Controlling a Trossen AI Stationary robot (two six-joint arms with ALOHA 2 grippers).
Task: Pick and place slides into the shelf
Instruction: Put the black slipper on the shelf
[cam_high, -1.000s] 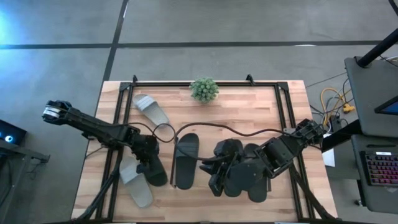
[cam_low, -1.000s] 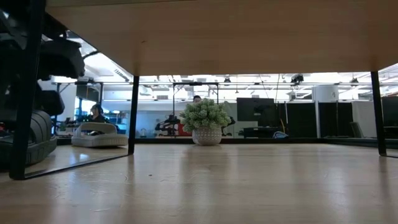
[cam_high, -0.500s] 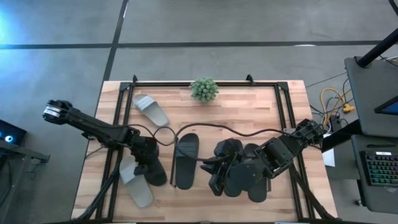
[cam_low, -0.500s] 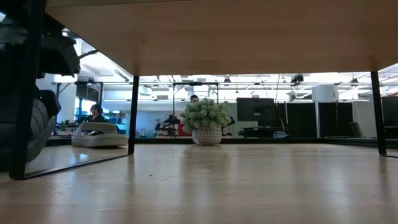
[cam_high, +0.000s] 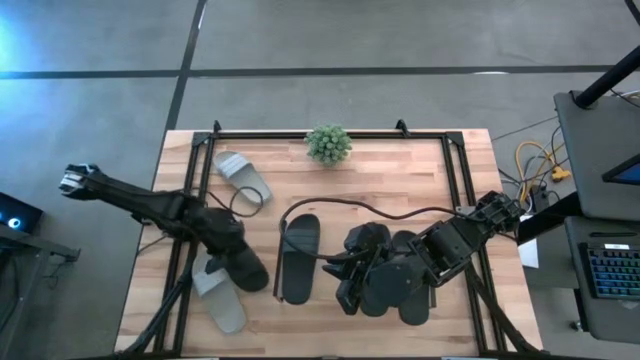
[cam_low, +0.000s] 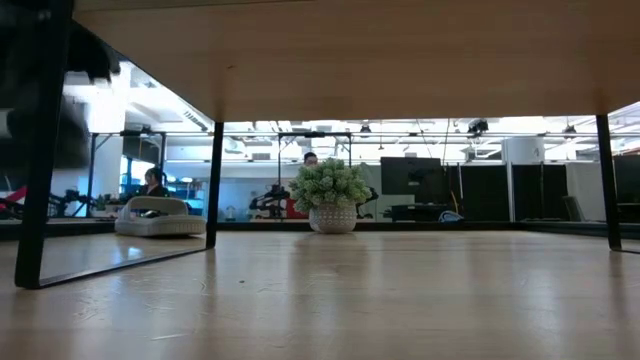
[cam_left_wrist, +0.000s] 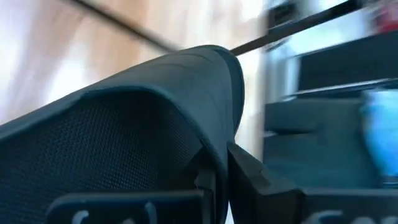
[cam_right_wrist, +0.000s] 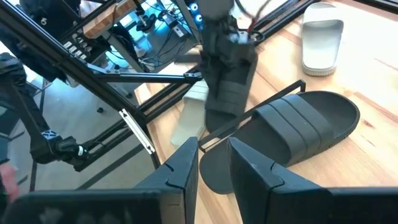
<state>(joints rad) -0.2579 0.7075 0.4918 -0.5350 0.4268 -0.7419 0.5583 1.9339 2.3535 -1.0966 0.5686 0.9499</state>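
High view: left gripper (cam_high: 232, 255) clamped on black slide (cam_high: 243, 268), lifted. Carry level toward shelf (cam_high: 437, 150); avoid grey slide (cam_high: 219, 296) just beneath grip.

Even overhead light, bluish glare at the high view's left edge; the left wrist view is motion-blurred.

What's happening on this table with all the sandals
The left gripper has shut on a black slide near the table's left edge and holds it lifted, beside a grey slide. The right gripper sits over a cluster of black slides, its fingers slightly apart with nothing between them. Another black slide lies mid-table, a second grey one near the plant.
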